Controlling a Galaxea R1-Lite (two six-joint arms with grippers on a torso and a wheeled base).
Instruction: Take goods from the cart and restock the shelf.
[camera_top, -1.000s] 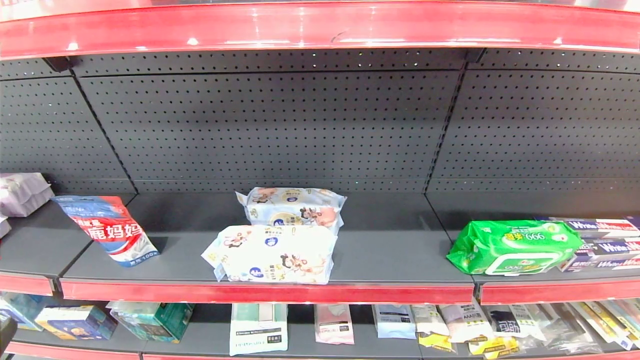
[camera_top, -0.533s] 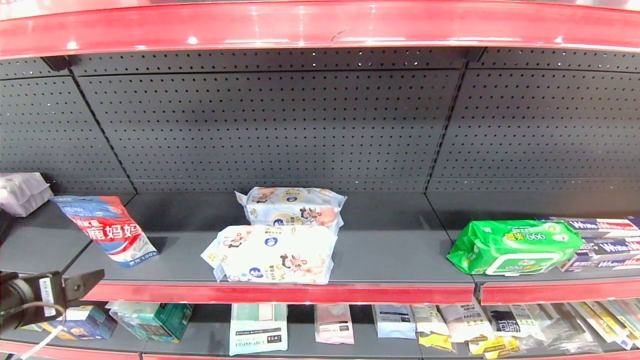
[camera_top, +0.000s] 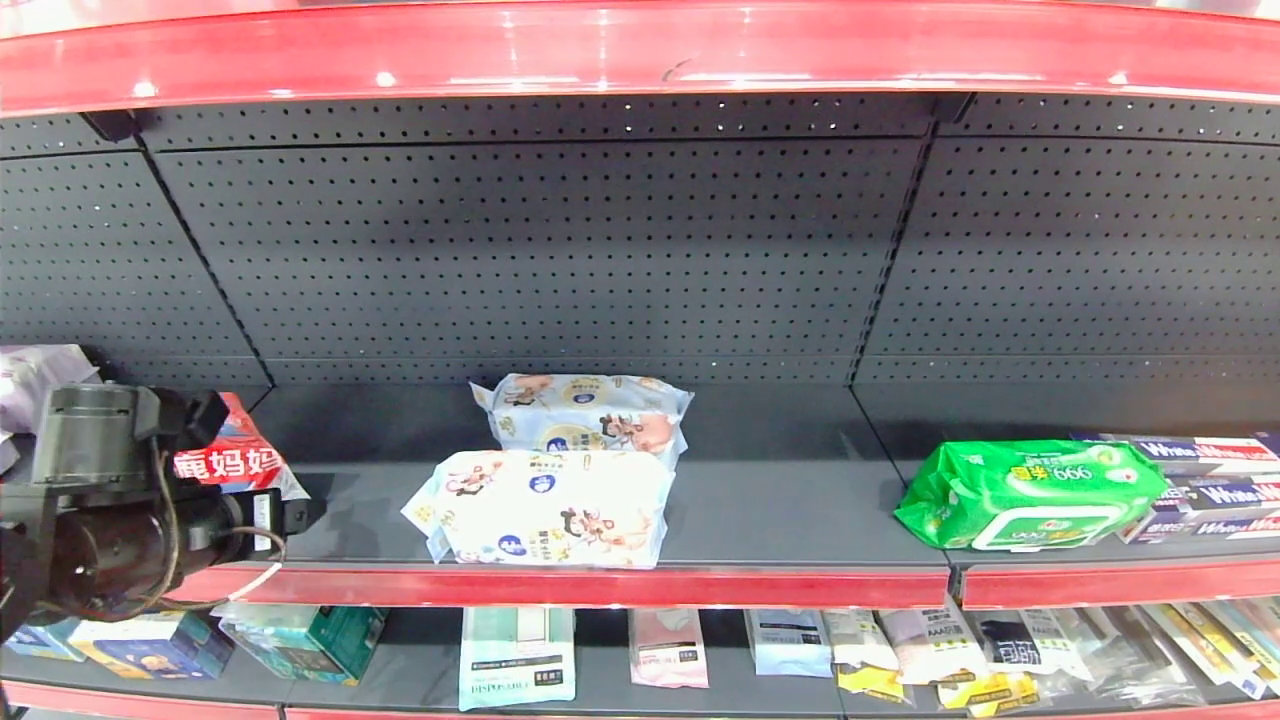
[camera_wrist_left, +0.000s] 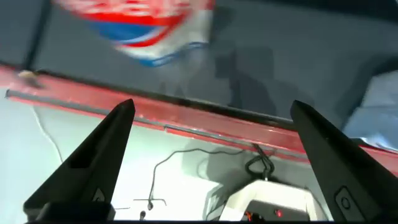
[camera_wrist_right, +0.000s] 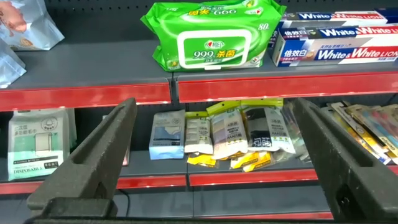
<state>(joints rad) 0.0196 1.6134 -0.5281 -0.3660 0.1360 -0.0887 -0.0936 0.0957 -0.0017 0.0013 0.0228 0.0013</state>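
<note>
Though blurry, left gripper (camera_wrist_left: 211, 104), seemingly spread, near pouch (camera_wrist_left: 144, 26)

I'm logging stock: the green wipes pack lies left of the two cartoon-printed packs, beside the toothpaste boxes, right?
No. The green wipes pack lies right of the two cartoon-printed packs, beside the toothpaste boxes; the head view shows it.

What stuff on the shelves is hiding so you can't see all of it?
- Red-and-blue bag: head view, mostly behind the left arm.
- Pale purple pack: head view, cut by the left edge and the arm.
- Toothpaste boxes: head view, cut by the right edge.
</note>
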